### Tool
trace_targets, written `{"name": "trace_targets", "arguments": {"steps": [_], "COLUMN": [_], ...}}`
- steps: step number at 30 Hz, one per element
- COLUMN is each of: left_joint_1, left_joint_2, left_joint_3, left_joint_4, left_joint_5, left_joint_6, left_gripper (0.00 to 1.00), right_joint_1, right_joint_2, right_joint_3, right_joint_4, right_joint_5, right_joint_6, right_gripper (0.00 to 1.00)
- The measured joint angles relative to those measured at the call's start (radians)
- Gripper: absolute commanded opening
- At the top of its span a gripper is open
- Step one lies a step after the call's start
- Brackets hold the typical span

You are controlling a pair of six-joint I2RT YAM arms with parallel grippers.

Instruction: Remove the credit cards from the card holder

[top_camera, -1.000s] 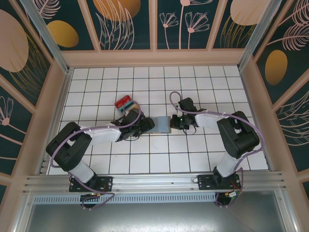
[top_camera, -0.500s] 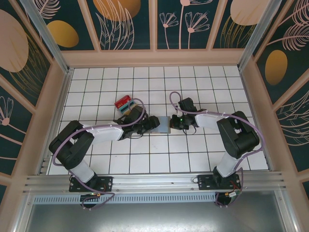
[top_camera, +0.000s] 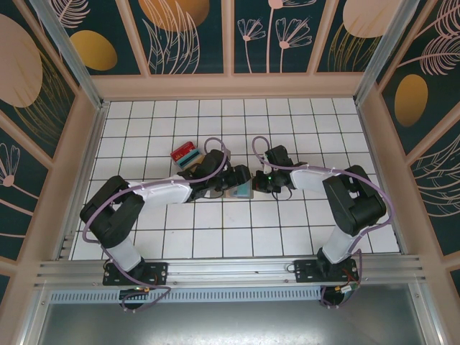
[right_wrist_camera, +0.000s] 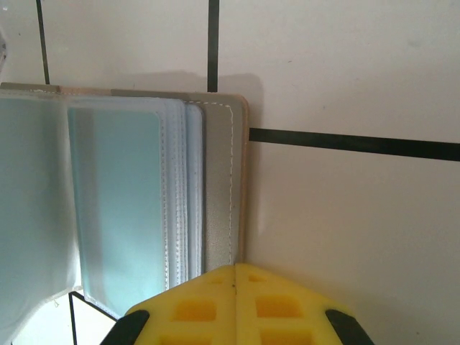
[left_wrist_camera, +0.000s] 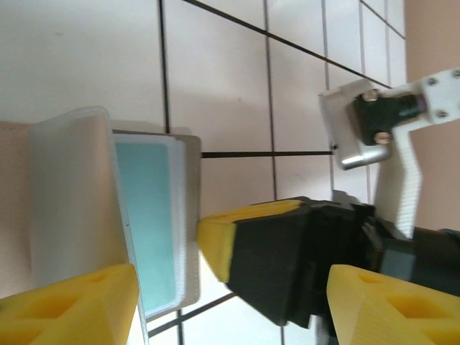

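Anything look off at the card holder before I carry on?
Nothing is damaged or spilled. One clear sleeve of the card holder is lifted up, away from the other sleeves, and a teal card is still in the sleeve beside it.

Left arm (top_camera: pixel 162 192): we stretch it low and rightward toward the middle
Left gripper (top_camera: pixel 238 185): our jaws stand wide; yellow fingers (left_wrist_camera: pixel 72 305) well apart
Right arm (top_camera: pixel 316 176): we fold it at the elbow; forearm points left
Right gripper (top_camera: pixel 256 184): our pads (right_wrist_camera: pixel 236 302) press together; tip just beside the left gripper
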Motion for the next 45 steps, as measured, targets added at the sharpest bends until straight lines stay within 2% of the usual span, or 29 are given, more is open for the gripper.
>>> {"name": "trace_targets", "arguments": {"steps": [7, 9, 10, 11, 18, 19, 26, 33, 45], "left_joint_1": [0.000, 0.004, 0.007, 0.012, 0.033, 0.033, 0.033, 0.033, 0.033], "left_joint_2": [-0.086, -0.128, -0.151, -0.173, -0.254, -0.253, -0.192, -0.137, -0.116], "left_joint_3": [-0.075, -0.099, -0.113, -0.126, -0.172, -0.175, -0.203, -0.235, -0.278], "left_joint_4": [-0.089, -0.113, -0.122, -0.129, -0.153, -0.153, -0.147, -0.132, -0.078], "left_joint_5": [-0.115, -0.148, -0.162, -0.172, -0.217, -0.216, -0.213, -0.209, -0.179], "left_joint_6": [0.000, 0.000, 0.000, 0.002, 0.014, 0.016, 0.016, 0.014, -0.005], "left_gripper": [0.72, 0.69, 0.67, 0.64, 0.29, 0.28, 0.24, 0.20, 0.18], "right_joint_1": [0.000, -0.001, -0.002, -0.004, -0.011, -0.010, 0.013, 0.048, 0.072], "right_joint_2": [0.000, 0.000, 0.000, 0.000, -0.027, -0.041, -0.099, -0.059, -0.011], "right_joint_3": [0.000, 0.000, 0.000, 0.000, -0.008, -0.009, -0.005, 0.023, 0.033], "right_joint_4": [0.000, 0.000, 0.000, 0.000, 0.001, 0.001, 0.003, 0.003, 0.011], "right_joint_5": [0.000, 0.000, 0.000, -0.001, 0.000, 0.000, -0.001, -0.017, -0.028], "right_joint_6": [0.000, 0.000, 0.000, 0.000, 0.000, 0.000, 0.003, 0.003, 0.004], "right_gripper": [0.02, 0.07, 0.14, 0.16, 0.20, 0.22, 0.31, 0.31, 0.30]}}
